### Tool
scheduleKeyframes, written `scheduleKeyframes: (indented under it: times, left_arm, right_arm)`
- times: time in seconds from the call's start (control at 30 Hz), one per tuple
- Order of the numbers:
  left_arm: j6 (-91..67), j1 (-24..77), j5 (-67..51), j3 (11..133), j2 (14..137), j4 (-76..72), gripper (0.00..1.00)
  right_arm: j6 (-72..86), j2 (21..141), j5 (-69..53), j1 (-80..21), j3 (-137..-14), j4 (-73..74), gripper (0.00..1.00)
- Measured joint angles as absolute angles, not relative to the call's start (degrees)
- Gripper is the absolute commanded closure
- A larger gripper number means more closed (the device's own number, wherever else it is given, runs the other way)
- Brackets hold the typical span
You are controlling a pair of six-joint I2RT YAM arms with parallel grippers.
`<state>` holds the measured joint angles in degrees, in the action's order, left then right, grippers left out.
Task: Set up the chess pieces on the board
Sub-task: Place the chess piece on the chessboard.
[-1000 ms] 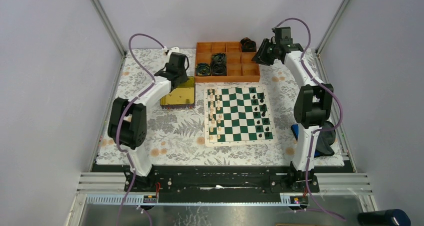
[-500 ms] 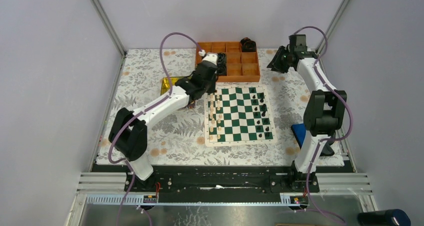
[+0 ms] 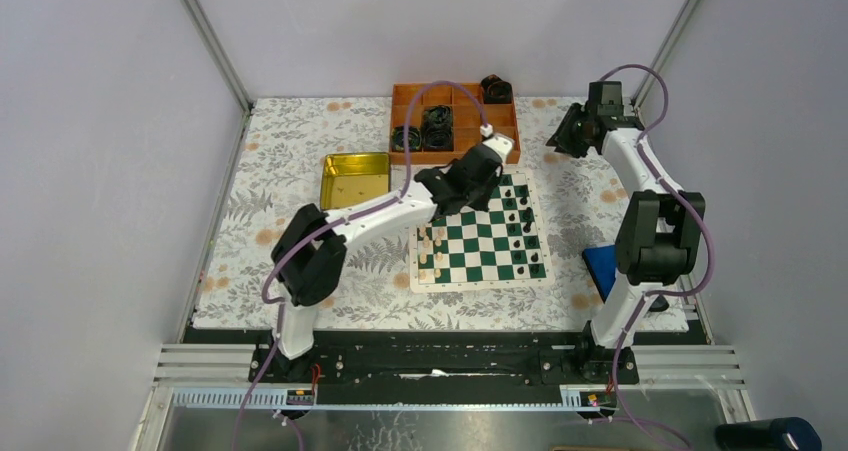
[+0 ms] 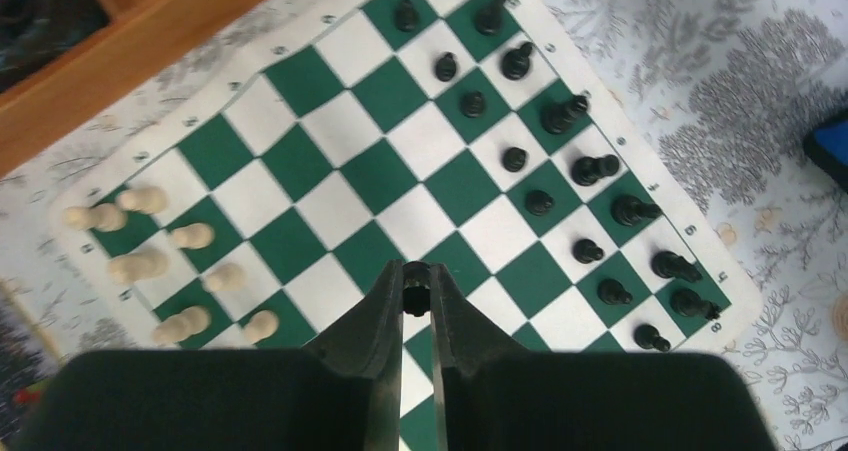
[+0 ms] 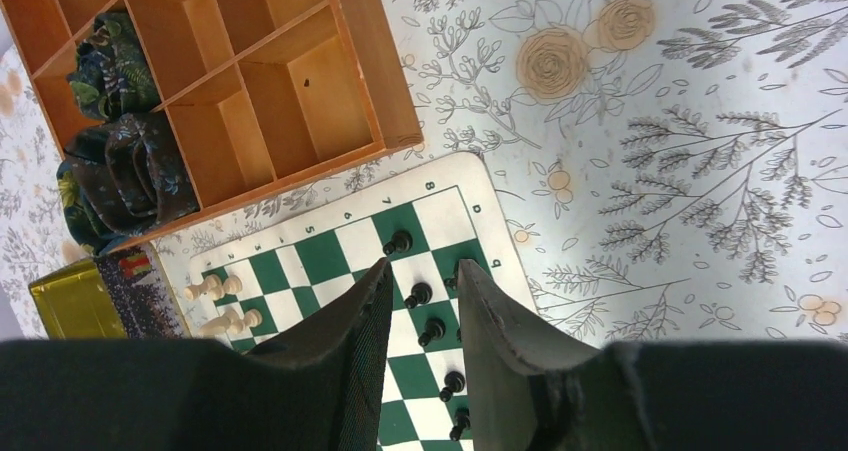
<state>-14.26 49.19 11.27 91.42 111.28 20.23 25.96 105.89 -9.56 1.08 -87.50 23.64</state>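
— How does the left gripper stand?
— Its fingers are almost together, pinching a small black piece at the tips, low in the middle of the left wrist view.
— What lies under it?
— The board, green and white squares with a white border, slanting across that view. Black chess pieces stand in two rows along its right side. Cream pieces are gathered at its left edge.
— And the right gripper?
— Its fingers are partly apart with nothing between them. Seen from overhead, it hangs off the board's upper right corner, over the flowered cloth.
— Further out?
— An orange tray lies just past the board's top edge, with dark rolls in its left compartments. A yellow tin sits to the upper left of the board.
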Motion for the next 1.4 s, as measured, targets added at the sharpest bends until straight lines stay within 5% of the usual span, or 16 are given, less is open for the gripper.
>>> scheduleKeyframes:
  times: [0.93, 1.4]
  left_arm:
    - [-11.4, 52.2, 8.0, 98.1, 126.9, 19.6, 0.93]
    - [-12.0, 50.0, 6.9, 98.1, 128.1, 17.2, 0.50]
  right_arm:
    - [26.0, 104.1, -8.6, 2.7, -85.2, 22.2, 0.63]
    - [26.0, 104.1, -8.7, 2.7, -85.2, 22.0, 0.63]
